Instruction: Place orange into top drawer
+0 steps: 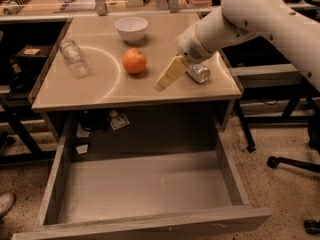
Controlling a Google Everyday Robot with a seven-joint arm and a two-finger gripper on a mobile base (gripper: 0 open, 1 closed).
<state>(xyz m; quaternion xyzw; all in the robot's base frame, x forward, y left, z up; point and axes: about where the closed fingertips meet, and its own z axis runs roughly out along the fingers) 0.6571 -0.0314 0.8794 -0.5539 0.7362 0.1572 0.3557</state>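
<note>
The white arm (pixel 260 14) comes in from the upper right and slopes down toward the left. The wrist (pixel 192 46) bends downward. From it the pale yellow gripper (pixel 161 83) angles down and left, low over the right half of the tabletop (pixel 100 91), its tip near the surface.

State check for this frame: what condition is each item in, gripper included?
top drawer: pulled open, a few small items at the back left.
orange: on the tabletop, not held.
white bowl: upright, behind the orange.
glass jar: lying on its side.
can: on its side by the gripper.
gripper: low over the tabletop, right of the orange, apart from it.
</note>
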